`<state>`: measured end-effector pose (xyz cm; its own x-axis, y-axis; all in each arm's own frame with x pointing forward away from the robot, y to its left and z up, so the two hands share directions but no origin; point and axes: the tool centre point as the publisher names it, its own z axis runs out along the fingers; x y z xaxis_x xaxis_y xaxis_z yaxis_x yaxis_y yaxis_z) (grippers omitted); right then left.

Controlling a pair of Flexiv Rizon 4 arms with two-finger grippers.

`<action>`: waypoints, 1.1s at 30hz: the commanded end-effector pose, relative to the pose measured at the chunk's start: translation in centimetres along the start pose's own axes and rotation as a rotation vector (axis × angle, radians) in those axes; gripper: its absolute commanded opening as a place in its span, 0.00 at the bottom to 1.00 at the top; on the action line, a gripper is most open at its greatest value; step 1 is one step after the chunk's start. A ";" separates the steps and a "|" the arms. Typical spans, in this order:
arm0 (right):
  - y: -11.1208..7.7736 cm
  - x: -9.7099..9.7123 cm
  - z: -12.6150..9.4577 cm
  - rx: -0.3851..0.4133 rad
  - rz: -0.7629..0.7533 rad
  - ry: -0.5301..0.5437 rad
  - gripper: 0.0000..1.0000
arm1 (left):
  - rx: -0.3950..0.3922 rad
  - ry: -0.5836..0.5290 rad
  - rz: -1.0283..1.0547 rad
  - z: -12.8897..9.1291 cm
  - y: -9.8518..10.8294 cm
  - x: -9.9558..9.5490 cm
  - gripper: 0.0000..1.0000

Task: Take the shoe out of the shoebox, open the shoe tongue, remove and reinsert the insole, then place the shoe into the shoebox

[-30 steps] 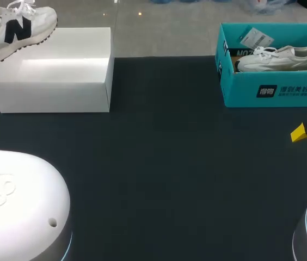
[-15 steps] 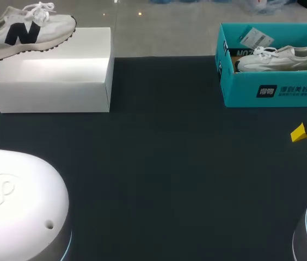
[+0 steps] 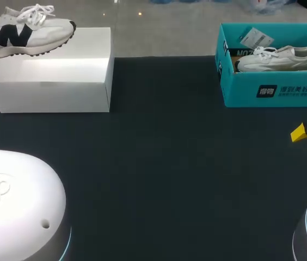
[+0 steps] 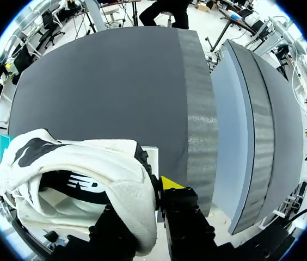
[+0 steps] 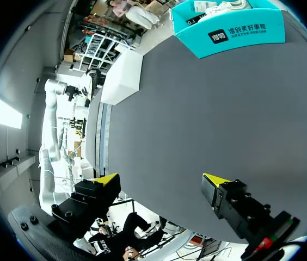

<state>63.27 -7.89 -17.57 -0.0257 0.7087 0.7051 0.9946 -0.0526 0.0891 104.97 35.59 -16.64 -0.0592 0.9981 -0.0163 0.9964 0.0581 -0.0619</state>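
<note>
Evidently the left gripper (image 4: 148, 201) is clamped on the heel of the white sneaker with a dark side logo (image 3: 28, 30). The sneaker has swung level and shifted rightward above the white cardboard shoebox (image 3: 55, 76). It is being brought to the box, and placing it inside is next. Meanwhile the right gripper (image 5: 159, 182) gapes empty over the dark desk (image 3: 170, 163).
</note>
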 end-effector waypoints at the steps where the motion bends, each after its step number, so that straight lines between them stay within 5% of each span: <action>1: -0.9 0.0 -0.1 -0.075 0.002 -0.003 1.00 | -0.135 -0.015 -0.085 0.9 0.3 0.8 0.00; 23: -0.9 0.0 -0.1 -0.075 0.002 -0.003 1.00 | -0.213 0.084 0.141 6.3 4.5 -1.9 0.00; 33: -0.9 0.0 -0.1 -0.075 0.002 -0.003 1.00 | -0.183 0.079 0.120 7.4 5.7 -3.0 0.00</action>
<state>63.28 -7.90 -17.57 -0.0255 0.7087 0.7050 0.9946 -0.0528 0.0891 109.72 32.99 -24.31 0.0619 0.9963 0.0589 0.9894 -0.0690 0.1277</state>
